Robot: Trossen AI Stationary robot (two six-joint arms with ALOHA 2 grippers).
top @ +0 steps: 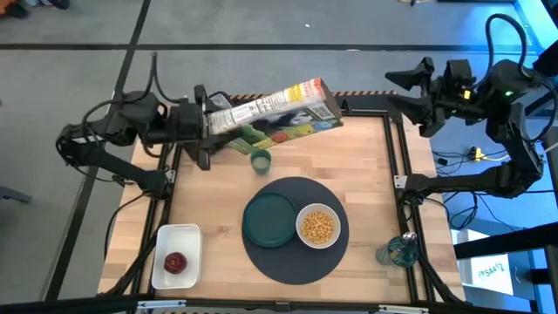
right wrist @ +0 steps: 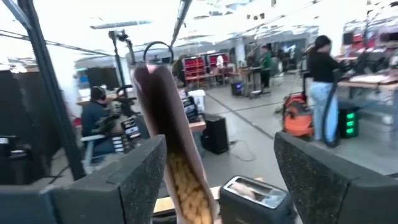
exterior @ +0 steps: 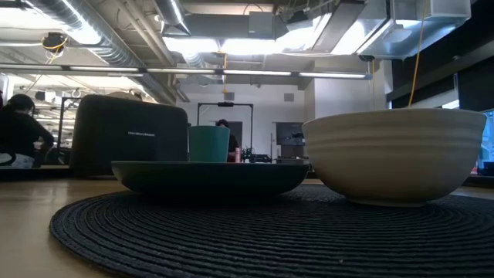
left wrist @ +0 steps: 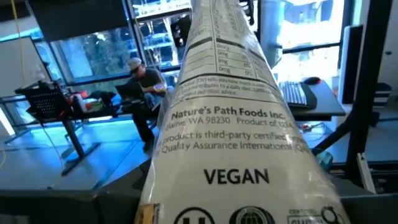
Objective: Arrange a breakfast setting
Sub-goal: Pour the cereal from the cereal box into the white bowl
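Observation:
My left gripper (top: 207,122) is shut on a cereal box (top: 279,109) held over the table's far left part. The box's open end points toward the table's right and shows yellow cereal inside in the right wrist view (right wrist: 180,180). A small green cup (top: 260,161) stands below the box. A teal plate (top: 268,218) and a white bowl (top: 298,220) of yellow cereal (top: 316,227) sit on the dark round mat (top: 292,262). My right gripper (top: 410,92) is open and empty beyond the far right corner. Spoon and bagel are out of view. My left gripper holds the cereal box by its closed left end (top: 220,120), coming level from the table's left, along the box. The box is lifted clear and lies nearly level, its open end a little farther away. In the left wrist view the box's narrow printed side (left wrist: 239,143) hides the fingers.
A white tray (top: 166,235) with a red fruit (top: 176,262) lies at the near left. A black toaster (exterior: 131,135) stands behind the plate. A glass object (top: 399,251) stands at the near right edge. People work in the room beyond.

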